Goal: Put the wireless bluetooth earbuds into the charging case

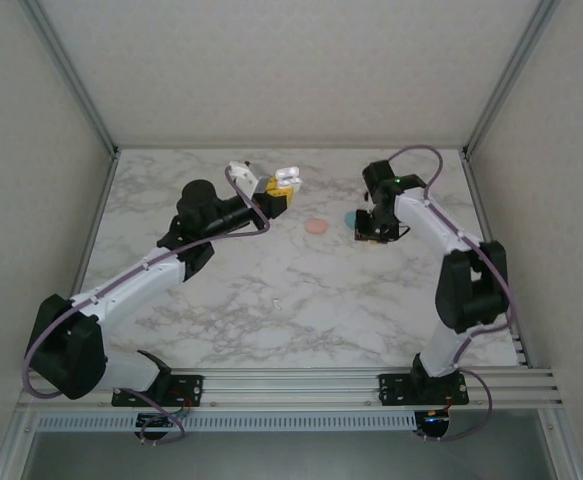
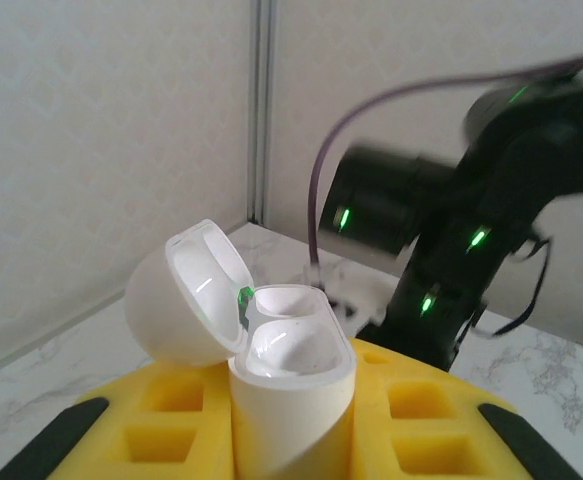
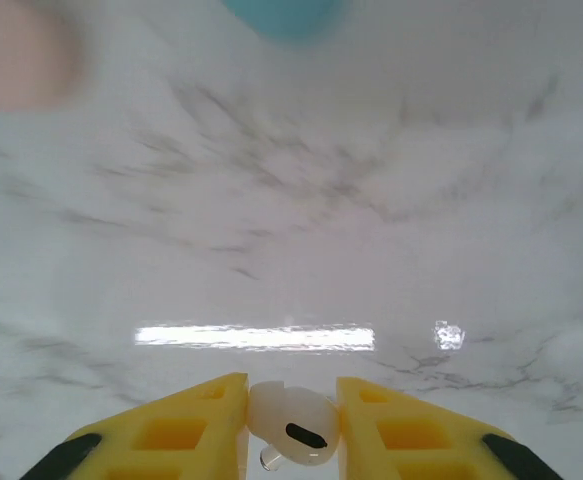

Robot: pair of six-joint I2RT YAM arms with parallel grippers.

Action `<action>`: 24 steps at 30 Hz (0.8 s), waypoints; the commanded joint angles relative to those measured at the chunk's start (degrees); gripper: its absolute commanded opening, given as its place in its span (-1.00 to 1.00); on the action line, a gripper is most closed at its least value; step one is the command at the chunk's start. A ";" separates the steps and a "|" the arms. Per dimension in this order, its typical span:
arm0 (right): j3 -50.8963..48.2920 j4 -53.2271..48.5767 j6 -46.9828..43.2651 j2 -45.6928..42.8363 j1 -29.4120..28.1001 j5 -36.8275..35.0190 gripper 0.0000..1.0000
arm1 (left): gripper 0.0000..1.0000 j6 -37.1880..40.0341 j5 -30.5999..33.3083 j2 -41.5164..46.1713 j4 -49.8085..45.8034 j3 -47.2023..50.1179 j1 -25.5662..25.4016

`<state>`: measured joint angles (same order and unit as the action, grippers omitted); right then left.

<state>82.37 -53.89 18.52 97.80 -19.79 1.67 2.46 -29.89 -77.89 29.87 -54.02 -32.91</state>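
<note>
Right gripper (image 3: 291,388) pinches a white earbud (image 3: 293,428) (barely), which may slip before reaching the open charging case (image 2: 291,350) clamped in the left gripper (image 2: 291,435).

A table (image 1: 301,300) of white marble with grey veining fills the middle of the space, its top glossy. Pale, finely textured wall panels close it in on three sides: a back wall (image 1: 291,60) rising from the table's far edge, a left wall (image 1: 21,150) and a right wall (image 1: 566,150) along its sides. Slim aluminium posts stand at the table's far left corner (image 1: 71,75) and far right corner (image 1: 509,75). A ribbed aluminium rail (image 1: 291,385) runs along the table's near edge. The light is soft and even, with a bright strip of glare (image 3: 254,337) reflected on the table's surface.
</note>
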 commanded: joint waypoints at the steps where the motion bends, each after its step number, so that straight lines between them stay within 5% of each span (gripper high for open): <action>1: 5.63 1.57 -4.66 -6.42 -3.22 -3.39 -0.47 | -0.99 -1.66 -0.87 -1.24 2.20 -2.64 -0.49; 10: 15.30 8.84 -14.29 -12.47 -13.04 -12.83 -0.46 | -0.99 -2.88 -2.63 -3.54 3.13 -4.36 -0.75; 24: 19.15 18.24 -16.06 -11.95 -18.98 -8.64 -0.45 | -0.99 -2.64 -3.25 -3.11 2.65 -4.43 -1.20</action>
<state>99.44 -38.74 3.11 85.36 -38.13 -7.88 0.19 -31.86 -81.45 31.03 -56.69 -33.65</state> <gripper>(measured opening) 0.273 0.220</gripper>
